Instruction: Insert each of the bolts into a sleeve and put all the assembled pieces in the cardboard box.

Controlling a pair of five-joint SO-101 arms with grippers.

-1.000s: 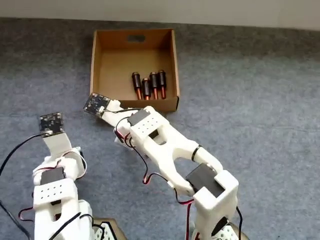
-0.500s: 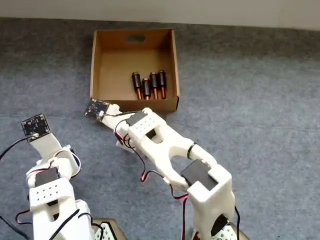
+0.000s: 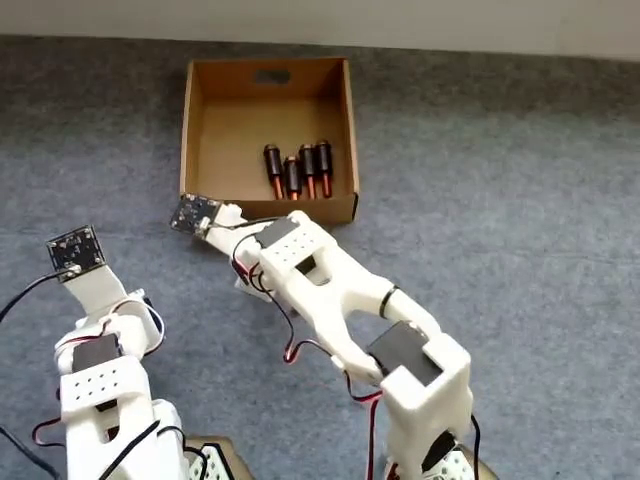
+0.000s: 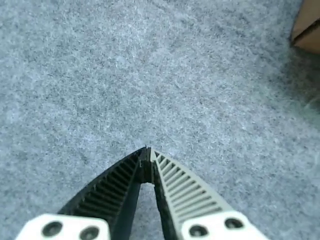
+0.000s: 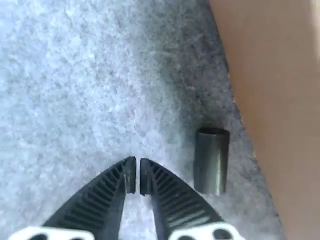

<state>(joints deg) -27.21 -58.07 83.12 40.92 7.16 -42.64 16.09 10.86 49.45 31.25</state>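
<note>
Beside cardboard box (image 5: 272, 75): dark cylindrical sleeve (image 5: 211, 160); ribbed left hand (image 4: 148, 154), right hand (image 5: 134, 167) pressed together.

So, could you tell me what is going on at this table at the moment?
Two robot arms are fitting bolts into sleeves and boxing them. Four assembled pieces already lie in the cardboard box. The right hand hovers, shut and empty, beside a loose dark sleeve on the carpet just outside the box's wall. The left hand is shut and empty too, over bare carpet.
</note>
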